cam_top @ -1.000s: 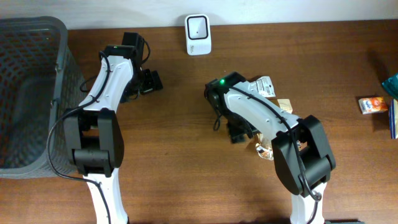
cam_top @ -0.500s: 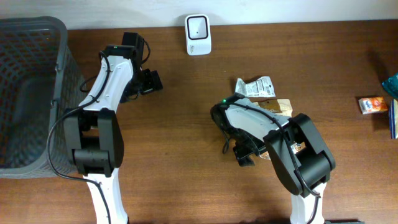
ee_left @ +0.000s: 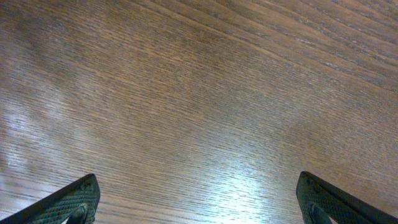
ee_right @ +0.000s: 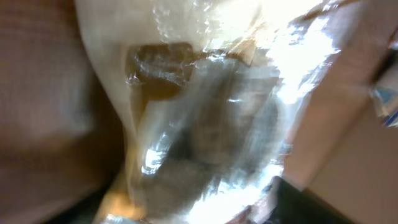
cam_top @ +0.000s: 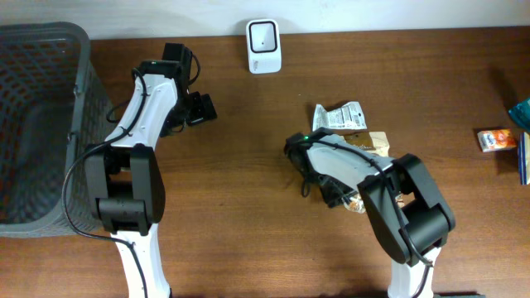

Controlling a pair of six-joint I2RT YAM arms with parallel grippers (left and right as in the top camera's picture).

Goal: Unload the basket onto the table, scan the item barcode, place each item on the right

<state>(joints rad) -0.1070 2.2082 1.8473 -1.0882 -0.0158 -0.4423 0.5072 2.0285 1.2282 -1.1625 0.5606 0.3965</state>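
Note:
The item is a clear, crinkly plastic packet [cam_top: 356, 204] with a golden-brown filling, lying on the wooden table right of centre. My right gripper [cam_top: 335, 196] is down over its left end. In the right wrist view the packet [ee_right: 205, 124] fills the blurred frame and reaches down between the jaws of the right gripper [ee_right: 193, 210]; one dark finger [ee_right: 311, 202] shows at lower right. Whether the jaws press on it is not visible. The white barcode scanner [cam_top: 263, 35] stands at the back edge. My left gripper [cam_top: 201, 108] [ee_left: 199, 208] hangs open over bare wood at back left.
A grey mesh basket [cam_top: 79, 79] takes up the far left. The far part of the clear packet shows behind the right arm. An orange box [cam_top: 495, 139] and blue items [cam_top: 522, 112] sit at the right edge.
The right arm has shifted a little towards the front right and lowered, its gripper staying over the clear packet. The left arm has not moved.

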